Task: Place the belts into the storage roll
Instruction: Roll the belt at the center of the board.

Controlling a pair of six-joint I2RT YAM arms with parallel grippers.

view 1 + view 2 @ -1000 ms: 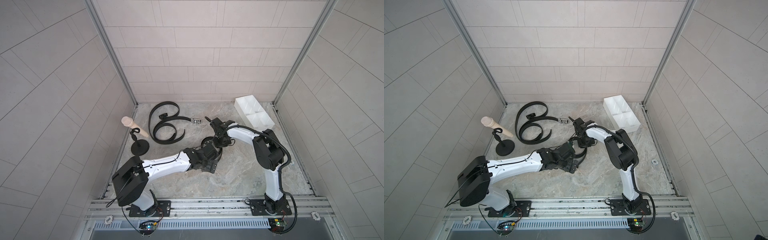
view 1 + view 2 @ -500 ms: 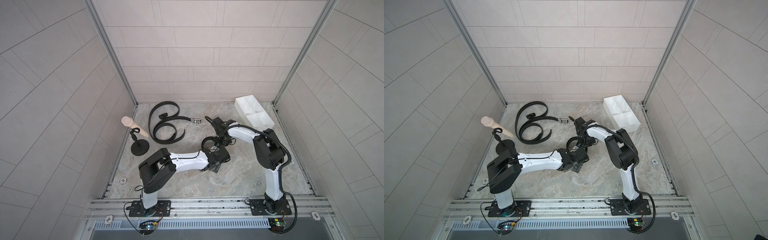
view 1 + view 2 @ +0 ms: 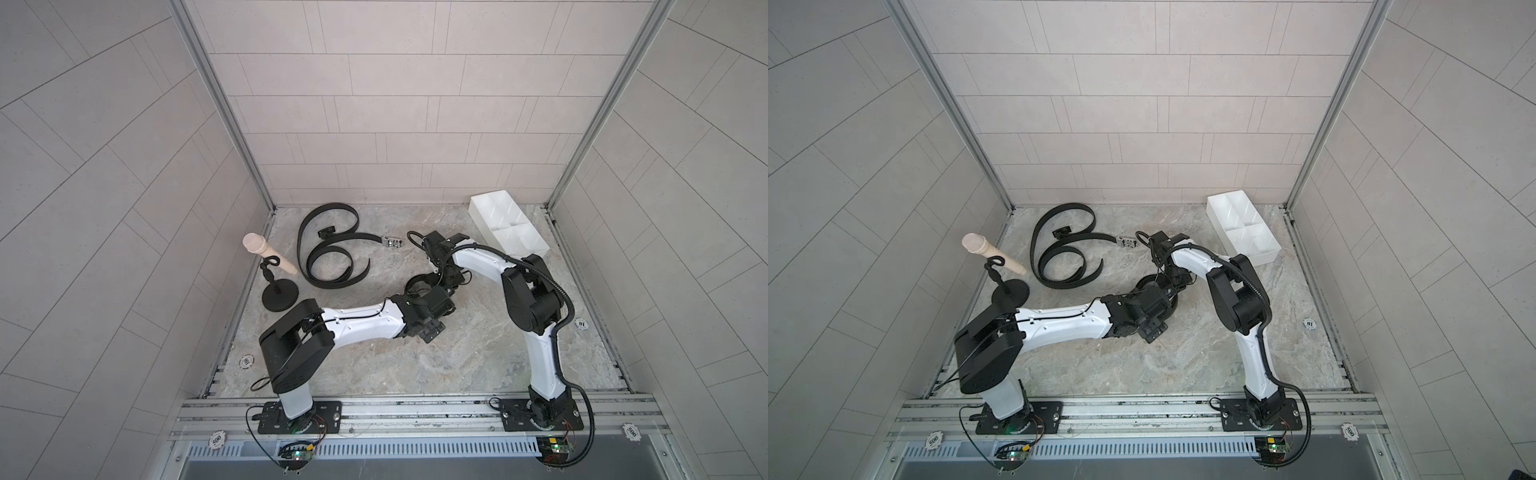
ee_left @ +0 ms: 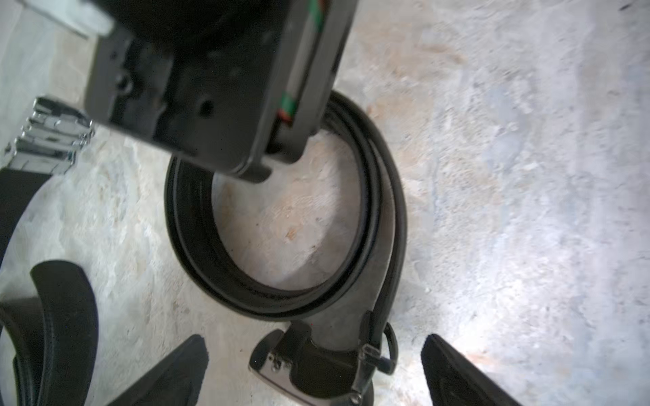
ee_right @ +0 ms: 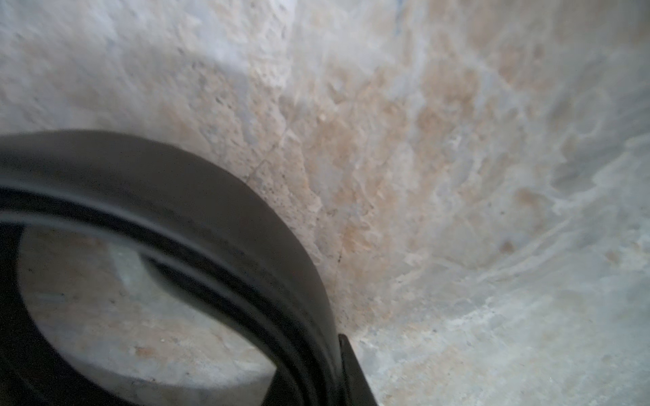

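A black belt wound into a round coil (image 4: 281, 295) stands on edge on the stone floor, mid-table in both top views (image 3: 417, 283) (image 3: 1144, 286). My right gripper (image 5: 313, 383) reaches down from above and is shut on the coil's wall (image 5: 211, 225). My left gripper (image 4: 314, 369) is open, with its fingers (image 4: 176, 372) on either side of the coil's dark buckle (image 4: 313, 365), not touching it. Two loose belts (image 3: 332, 266) curl at the back left, one ending in a silvery buckle (image 3: 391, 242). The storage roll (image 3: 478, 214), a white divided tray, sits at the back right.
A black round-based stand (image 3: 279, 296) with a beige peg (image 3: 266, 255) stands at the left edge. The loose belts lie between it and the coil. Tiled walls close in the back and both sides, and both arms meet over the middle.
My left arm has swung in from the left and its gripper has slid right, up to the coil's buckle. The right gripper has kept its hold on the coil in place.
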